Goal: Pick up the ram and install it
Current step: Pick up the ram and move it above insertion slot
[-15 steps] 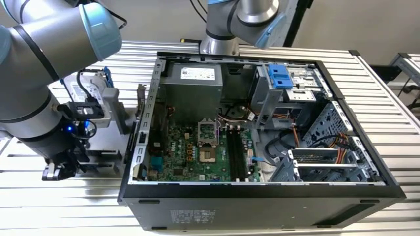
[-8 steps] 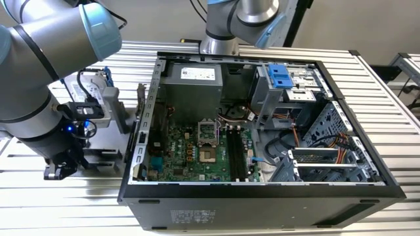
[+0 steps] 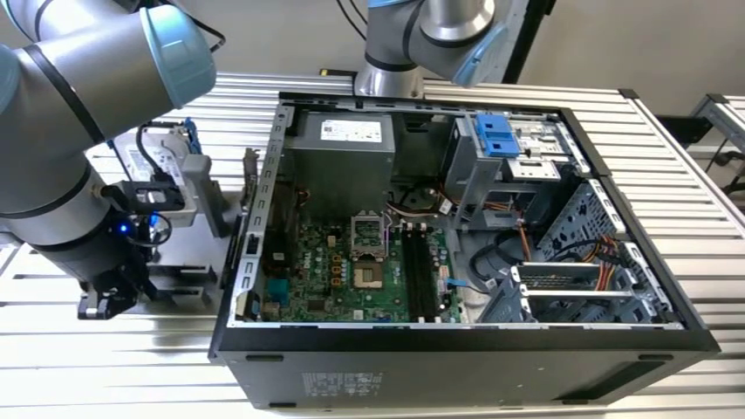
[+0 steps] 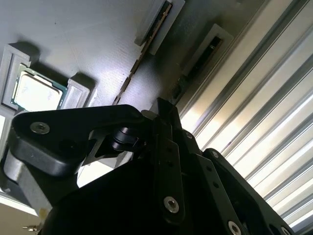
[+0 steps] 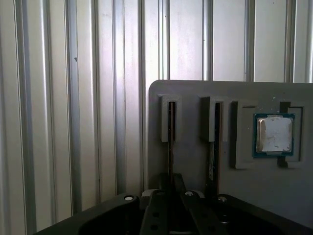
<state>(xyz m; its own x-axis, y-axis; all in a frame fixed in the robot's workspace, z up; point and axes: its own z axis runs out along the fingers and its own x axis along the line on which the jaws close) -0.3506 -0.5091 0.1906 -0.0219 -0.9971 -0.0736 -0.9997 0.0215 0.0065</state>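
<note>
Ram (image 5: pixel 171 120) stands edgewise in the end slot of the grey holder (image 5: pixel 195 93) — end effector (image 5: pixel 171 185) down low at the holder, fingers closed — second stick (image 5: pixel 213 142) and processor (image 5: pixel 274 134) alongside, ribbed bench (image 5: pixel 73 122) beyond the edge.

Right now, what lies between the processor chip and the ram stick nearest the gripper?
In the first wrist view, a second ram stick, standing in its own slot of the grey tray, lies between the ram and the processor chip.

The case (image 3: pixel 466 358) lies open on top, leaving its memory slots (image 3: pixel 421 275) free from above. On the exterior view's right of them a drive cage (image 3: pixel 466 166) and cables (image 3: pixel 495 253) crowd in; a grey box (image 3: pixel 338 161) rises at the far end.
</note>
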